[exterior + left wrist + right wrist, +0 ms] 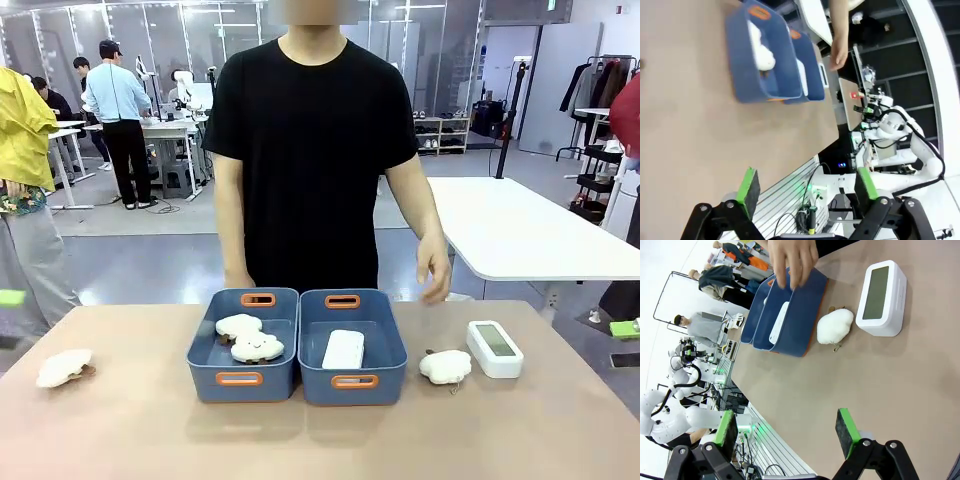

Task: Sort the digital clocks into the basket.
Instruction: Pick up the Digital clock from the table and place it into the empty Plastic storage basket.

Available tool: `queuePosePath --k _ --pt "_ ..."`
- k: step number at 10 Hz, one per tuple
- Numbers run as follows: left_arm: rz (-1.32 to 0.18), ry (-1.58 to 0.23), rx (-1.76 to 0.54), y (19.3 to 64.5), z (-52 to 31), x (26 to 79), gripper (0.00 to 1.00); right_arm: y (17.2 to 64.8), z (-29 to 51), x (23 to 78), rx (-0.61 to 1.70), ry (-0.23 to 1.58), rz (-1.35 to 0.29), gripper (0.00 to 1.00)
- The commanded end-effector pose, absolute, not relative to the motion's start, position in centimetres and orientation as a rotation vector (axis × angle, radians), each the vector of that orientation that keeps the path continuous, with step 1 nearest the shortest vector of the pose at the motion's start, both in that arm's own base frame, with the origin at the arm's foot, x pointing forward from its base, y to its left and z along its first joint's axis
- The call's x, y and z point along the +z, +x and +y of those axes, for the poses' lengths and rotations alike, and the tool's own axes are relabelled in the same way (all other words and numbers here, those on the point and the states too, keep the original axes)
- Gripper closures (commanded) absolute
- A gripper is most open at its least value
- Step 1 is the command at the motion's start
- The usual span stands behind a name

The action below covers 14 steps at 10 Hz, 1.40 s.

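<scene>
So 1 white clock [343, 350] is lying flat inside the basket [385, 388], which has a twin bin [205, 382] right against its left side. The other clock [494, 349] sits on the table [320, 440] off to the basket's right, with a cloud plush [445, 366] between them. The person's hand [434, 270] hangs behind the basket's far right corner. The left gripper [807, 186] and right gripper [786, 429] both have their jaws wide apart, holding nothing.

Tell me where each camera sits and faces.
Front: fixed robot-side, facing across the table at the person.
Left wrist: on that arm, past the open left gripper toward the basket.
Right wrist: on that arm, past the open right gripper at the loose digital clock.
Shared: all show the basket and the person's hand.
</scene>
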<state>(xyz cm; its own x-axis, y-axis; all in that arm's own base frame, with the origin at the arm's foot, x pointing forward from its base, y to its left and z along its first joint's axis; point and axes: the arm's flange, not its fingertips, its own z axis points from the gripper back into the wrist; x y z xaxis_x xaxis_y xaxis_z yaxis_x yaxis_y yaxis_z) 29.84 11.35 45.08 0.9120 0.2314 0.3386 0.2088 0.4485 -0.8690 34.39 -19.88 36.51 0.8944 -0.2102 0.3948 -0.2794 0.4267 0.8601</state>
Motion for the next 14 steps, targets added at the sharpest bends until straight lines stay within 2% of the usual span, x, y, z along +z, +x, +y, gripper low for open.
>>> queuePosePath --k 1,2,3,14 --pt "-0.455 -1.081 0.071 27.6 12.8 46.1 0.03 34.6 -19.9 36.7 0.051 1.148 -0.498 0.0" --pt "-0.458 -1.099 0.071 29.7 12.6 44.6 0.03 34.6 -19.9 36.7 0.051 1.148 -0.498 0.0" --pt "-0.464 -1.088 0.047 28.1 13.5 45.5 0.03 34.6 -19.9 36.7 0.051 1.148 -0.498 0.0" --pt "-0.464 -1.088 0.047 28.1 13.5 45.5 0.03 34.6 -19.9 36.7 0.051 1.148 -0.498 0.0"
